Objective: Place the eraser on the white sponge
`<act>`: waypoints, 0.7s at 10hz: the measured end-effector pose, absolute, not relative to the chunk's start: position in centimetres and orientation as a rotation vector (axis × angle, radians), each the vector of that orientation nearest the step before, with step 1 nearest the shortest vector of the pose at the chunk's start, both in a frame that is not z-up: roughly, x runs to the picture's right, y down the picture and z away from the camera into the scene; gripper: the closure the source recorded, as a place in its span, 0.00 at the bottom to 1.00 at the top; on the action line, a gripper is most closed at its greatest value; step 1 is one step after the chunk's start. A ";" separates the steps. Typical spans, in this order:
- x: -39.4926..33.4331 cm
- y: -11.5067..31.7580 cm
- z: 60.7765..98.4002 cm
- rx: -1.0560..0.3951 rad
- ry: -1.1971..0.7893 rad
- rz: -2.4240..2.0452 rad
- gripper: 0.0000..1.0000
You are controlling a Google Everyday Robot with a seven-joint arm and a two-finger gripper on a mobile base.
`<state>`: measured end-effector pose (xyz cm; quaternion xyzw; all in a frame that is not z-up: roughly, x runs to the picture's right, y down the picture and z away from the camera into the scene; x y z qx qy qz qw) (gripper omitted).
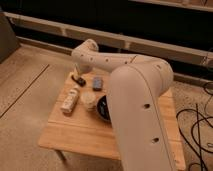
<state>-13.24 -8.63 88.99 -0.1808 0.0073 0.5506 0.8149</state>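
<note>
A small dark grey block, likely the eraser, lies on the far part of the wooden table. A pale roundish object stands near the table's middle; I cannot tell whether it is the white sponge. My gripper is low over the table's far left corner, just left of the grey block and apart from it. My white arm reaches across the table and hides its right half.
A light-coloured bottle lies on its side at the table's left. A dark bowl sits right of the pale object, partly behind my arm. Black cables lie on the floor at right.
</note>
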 end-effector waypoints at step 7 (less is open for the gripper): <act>-14.6 -10.0 97.8 -0.444 -0.011 0.978 0.35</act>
